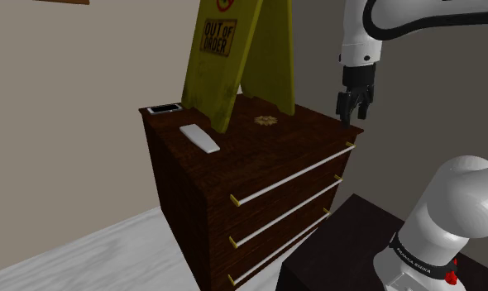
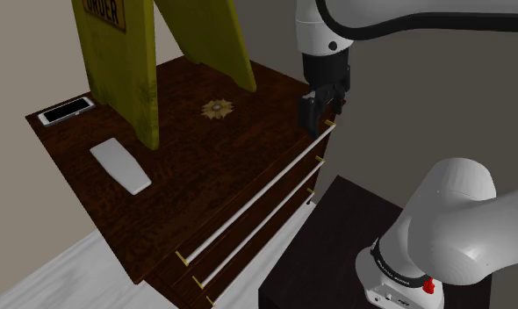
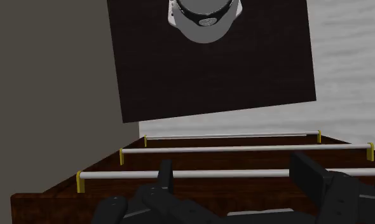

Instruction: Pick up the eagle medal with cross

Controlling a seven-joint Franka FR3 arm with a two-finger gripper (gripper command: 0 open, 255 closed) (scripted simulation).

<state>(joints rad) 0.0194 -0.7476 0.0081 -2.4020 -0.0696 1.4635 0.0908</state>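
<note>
Fingers (image 3: 310, 177) spread above dresser (image 1: 259, 161) front; starlike medal (image 1: 267, 121) lies flat, long axis unclear.

The chest of drawers (image 1: 267, 157) is dark reddish-brown wood with a fine grain and a dull sheen. Its drawer rails (image 1: 292, 176) look like pale, smooth metal capped in brass-yellow. Near the frame's centre, the medal (image 1: 266, 121) has a matt, dull gold, metal-like look. The yellow sign (image 1: 222, 70) looks like plastic, scuffed and grimy. The remote (image 1: 199, 138) is smooth, plain light grey, and the phone (image 1: 164, 109) has a glossy dark face. At lower left, the floor (image 1: 77, 256) is white-grey veined marble-like stone. The arm (image 1: 457, 207) has glossy white shells, and the fingers (image 3: 310, 177) are matt black.
</note>
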